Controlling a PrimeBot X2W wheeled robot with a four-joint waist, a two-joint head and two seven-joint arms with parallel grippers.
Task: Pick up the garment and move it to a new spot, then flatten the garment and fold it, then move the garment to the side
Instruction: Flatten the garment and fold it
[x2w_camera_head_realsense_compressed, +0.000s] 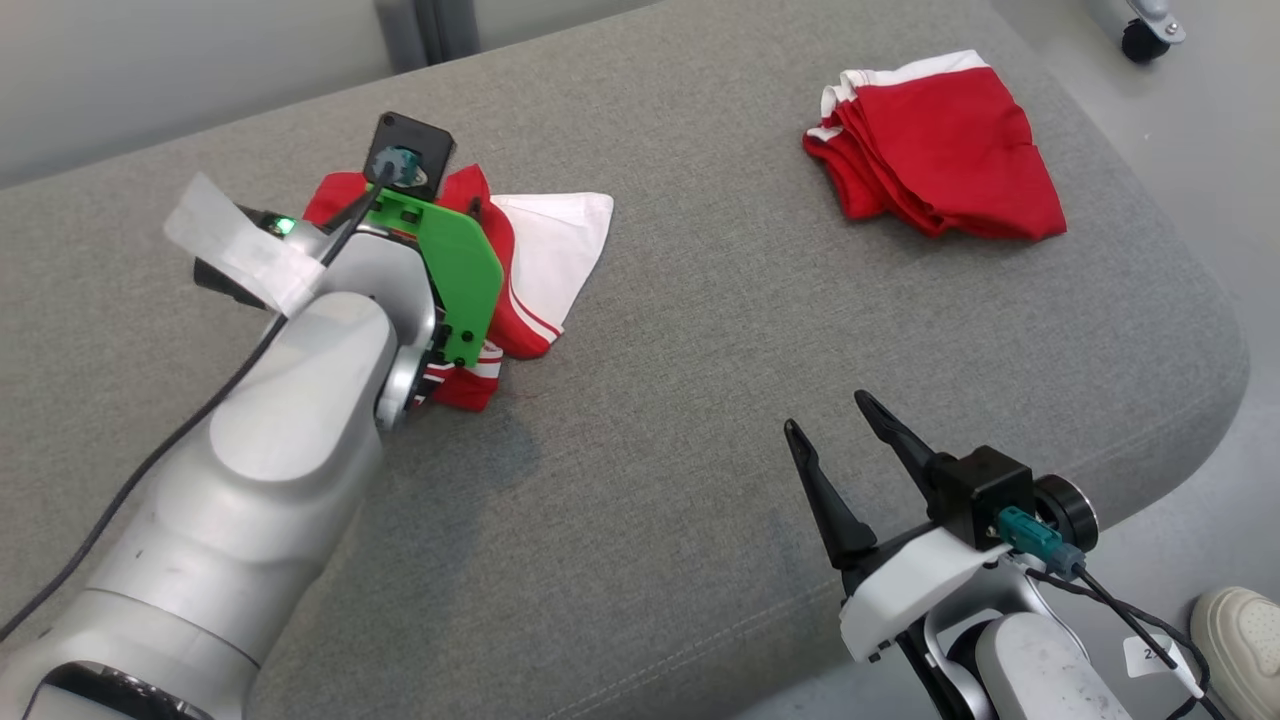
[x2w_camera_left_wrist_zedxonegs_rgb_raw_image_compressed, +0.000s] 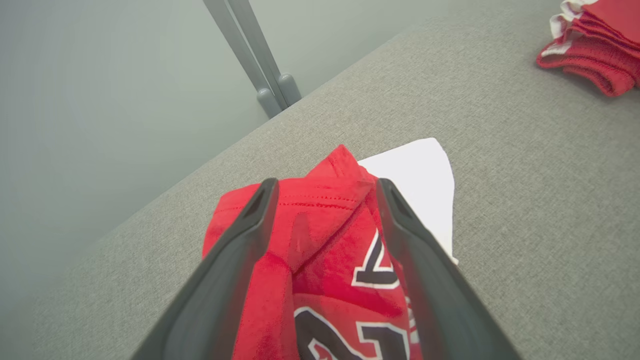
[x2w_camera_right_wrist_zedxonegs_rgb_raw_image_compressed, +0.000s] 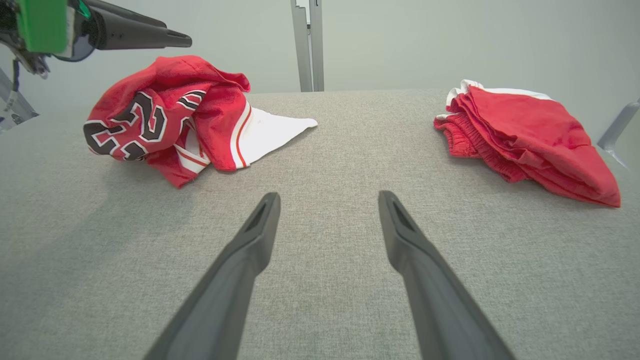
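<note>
Head view, garment: the crumpled red and white garment (x2w_camera_head_realsense_compressed: 545, 240) is lying on the left part of the grey tabletop (x2w_camera_head_realsense_compressed: 650, 420). It is well apart from a folded red pile (x2w_camera_head_realsense_compressed: 940, 150) sitting toward the far right corner.
Head view, left arm: the left arm (x2w_camera_head_realsense_compressed: 290, 400) is reaching forward and bending down at the wrist, so its green plate (x2w_camera_head_realsense_compressed: 455, 275) is covering part of the garment. It seems to be lining up for the first pick-up.
Head view, right gripper: the right gripper (x2w_camera_head_realsense_compressed: 830, 415) is waiting near the front edge, with its fingers pointing up, spread apart and holding nothing. It is probably keeping out of the way.
Left wrist view, left gripper: the left gripper (x2w_camera_left_wrist_zedxonegs_rgb_raw_image_compressed: 322, 187) is hanging over the garment, with its fingers spread wide on either side of a raised red fold. Whether they are touching cloth I cannot tell.
Right wrist view, garment: the garment is sitting heaped at the left, with its numbers showing and a white corner trailing right. One left finger is hovering just above it, apart from the cloth.
Right wrist view, right fingers: the fingers are standing apart over bare tabletop, between heap and pile.
</note>
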